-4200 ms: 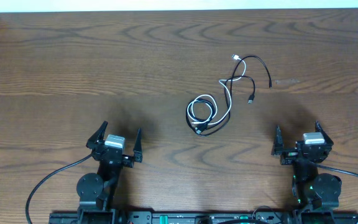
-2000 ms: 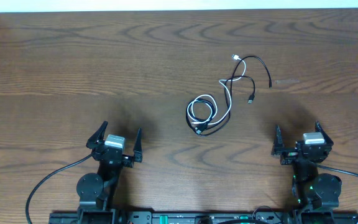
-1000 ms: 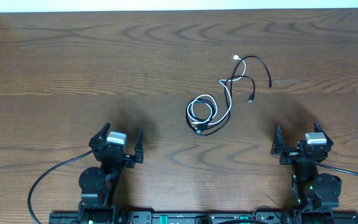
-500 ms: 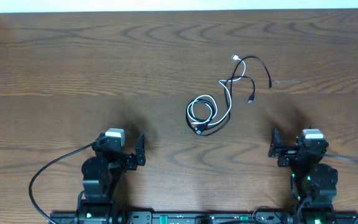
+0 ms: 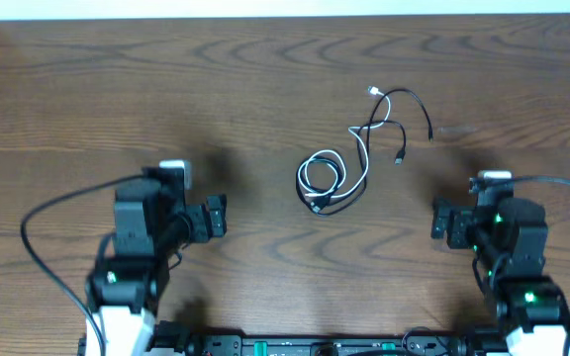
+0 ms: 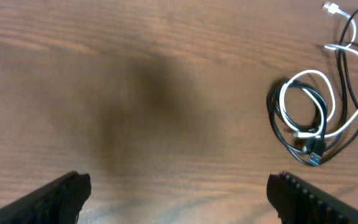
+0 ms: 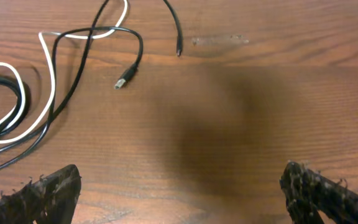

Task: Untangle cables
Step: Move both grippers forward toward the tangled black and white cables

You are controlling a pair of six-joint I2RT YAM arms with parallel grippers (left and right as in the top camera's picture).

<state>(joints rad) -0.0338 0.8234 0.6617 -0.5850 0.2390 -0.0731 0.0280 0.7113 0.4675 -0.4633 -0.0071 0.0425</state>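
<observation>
Two cables [image 5: 364, 148] | right wrist: silver plug [image 7: 122, 81] | left wrist: whole coil [image 6: 303, 75]

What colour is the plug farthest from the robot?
White. The plug shows best in the left wrist view.

The left arm [image 5: 132, 247] is held above the near edge of the tabletop toward its near left corner and the right arm [image 5: 513, 242] toward its near right corner, with the left gripper [image 6: 179, 182] and the right gripper [image 7: 180, 171] each pointed at the far edge, jaws spread wide.
</observation>
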